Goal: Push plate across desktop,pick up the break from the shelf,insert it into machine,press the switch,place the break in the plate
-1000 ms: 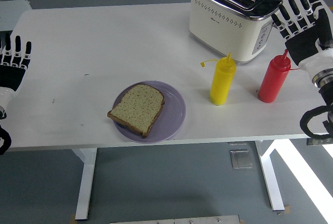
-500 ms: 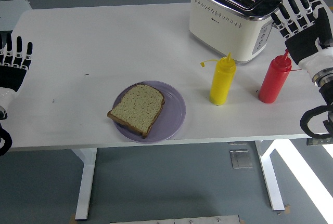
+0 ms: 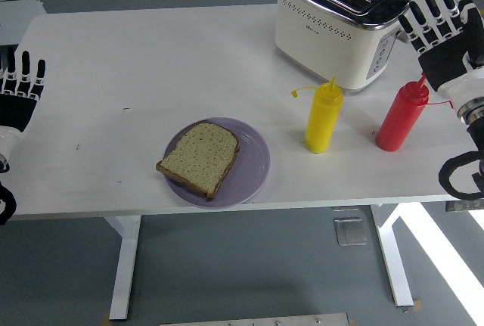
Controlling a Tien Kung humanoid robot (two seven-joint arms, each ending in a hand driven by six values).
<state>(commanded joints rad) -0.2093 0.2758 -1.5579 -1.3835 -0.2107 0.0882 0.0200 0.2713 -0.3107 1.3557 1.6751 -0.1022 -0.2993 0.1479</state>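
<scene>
right hand (image 3: 445, 35), fingers spread, empty; red bottle (image 3: 401, 116) beside toaster (image 3: 336, 23).

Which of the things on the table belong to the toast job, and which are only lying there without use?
For the job: bread, lying on the plate; toaster, slots empty; right hand, open beside the toaster; left hand, open at the table's left edge.

Just lying about: yellow bottle; red bottle, both in front of the toaster.
</scene>
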